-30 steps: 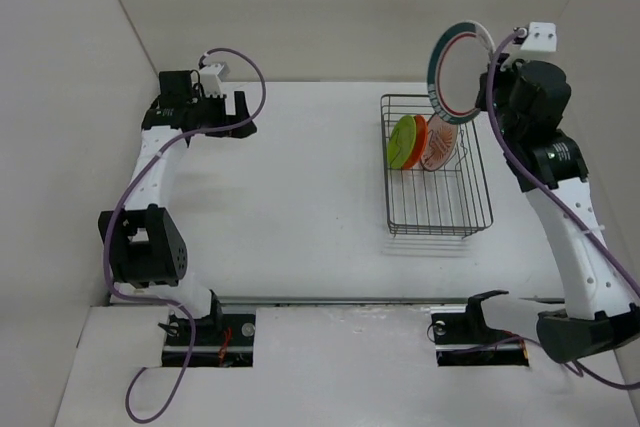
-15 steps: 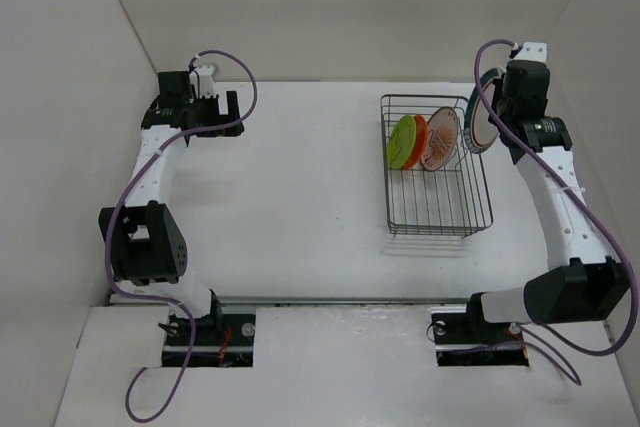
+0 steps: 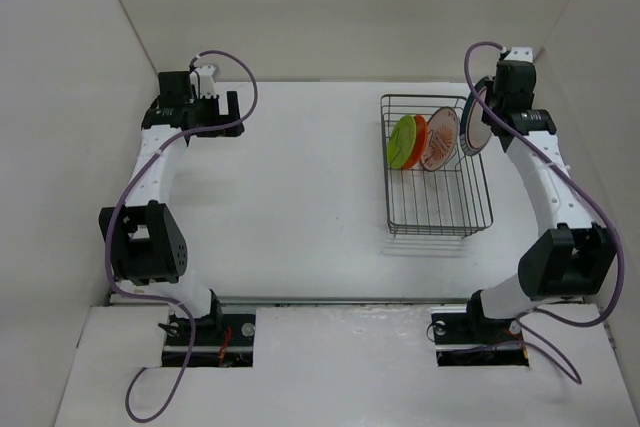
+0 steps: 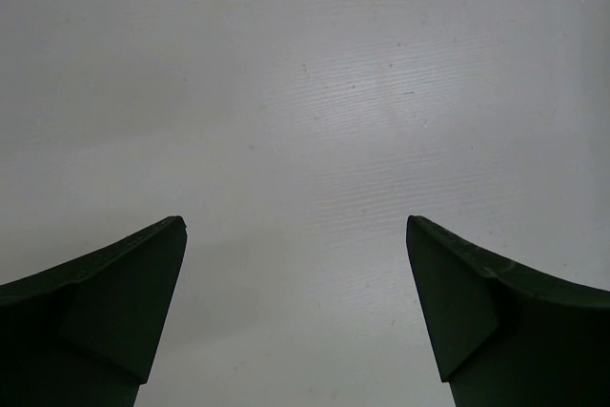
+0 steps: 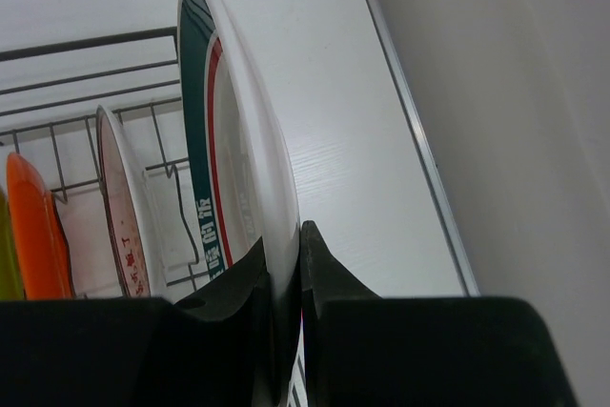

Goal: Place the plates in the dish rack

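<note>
Right wrist: teal-and-red-rimmed white plate (image 5: 233, 131)

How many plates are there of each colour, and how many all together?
green plate: 1
orange plate: 1
white plate with orange middle: 1
white plate with teal and red rim: 1
Total: 4

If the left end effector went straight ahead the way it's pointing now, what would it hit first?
Probably only the white table. Nothing else shows ahead of the open left end effector in its wrist view, though depth is unclear.
</note>
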